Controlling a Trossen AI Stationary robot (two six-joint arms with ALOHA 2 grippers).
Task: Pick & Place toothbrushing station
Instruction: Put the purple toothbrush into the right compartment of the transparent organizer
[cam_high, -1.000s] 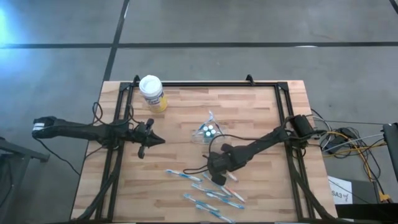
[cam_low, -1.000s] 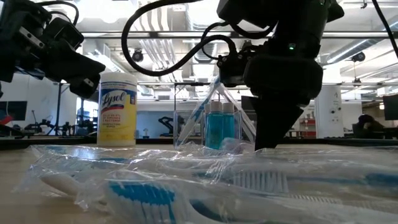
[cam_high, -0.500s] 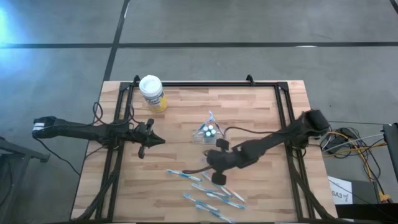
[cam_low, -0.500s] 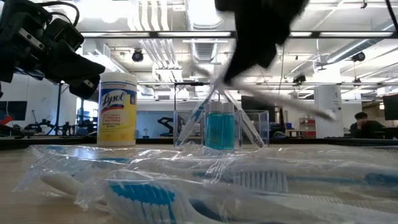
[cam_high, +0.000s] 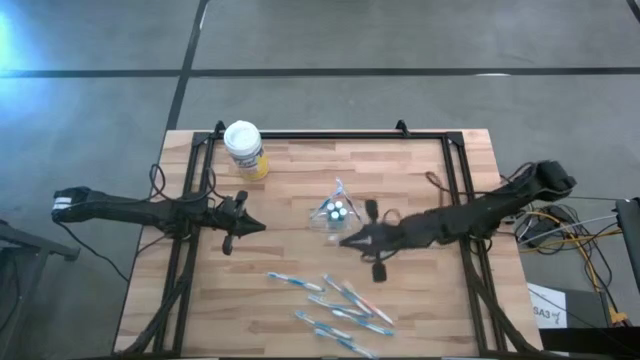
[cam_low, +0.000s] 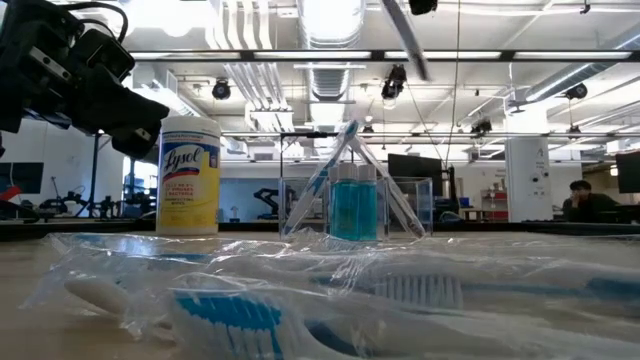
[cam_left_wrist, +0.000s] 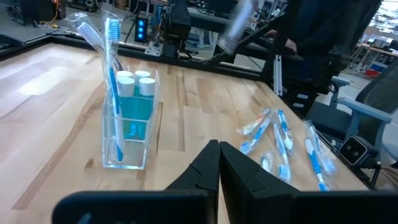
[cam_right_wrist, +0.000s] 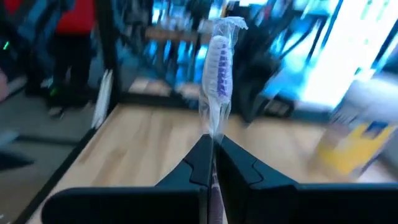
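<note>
Wooden tabletop (cam_high: 290, 180) carries a clear holder (cam_high: 336, 210) (tubes and two toothbrushes inside) near its middle, with loose wrapped toothbrushes (cam_high: 335, 305) scattered along the near edge. Right gripper (cam_high: 347, 240), just beside the holder, pinches a wrapped toothbrush (cam_right_wrist: 217, 68) between closed fingers. Left gripper (cam_high: 255, 226) waits closed and empty, near a yellow canister (cam_high: 245, 150).

On the table (cam_high: 290, 170) stand 1 yellow canister with a white lid (cam_high: 244, 149) and 1 clear holder (cam_left_wrist: 129, 124). The holder carries 4 white-capped tubes (cam_left_wrist: 135, 81) and 2 toothbrushes (cam_left_wrist: 112, 56), 1 of them still wrapped. About 8 wrapped toothbrushes (cam_high: 335, 305) lie loose on the wood; the exact count is hard to tell where they overlap. 1 more wrapped toothbrush (cam_right_wrist: 217, 68) sits between the closed fingers of the right end effector (cam_right_wrist: 211, 146). 2 arms are in view.
</note>
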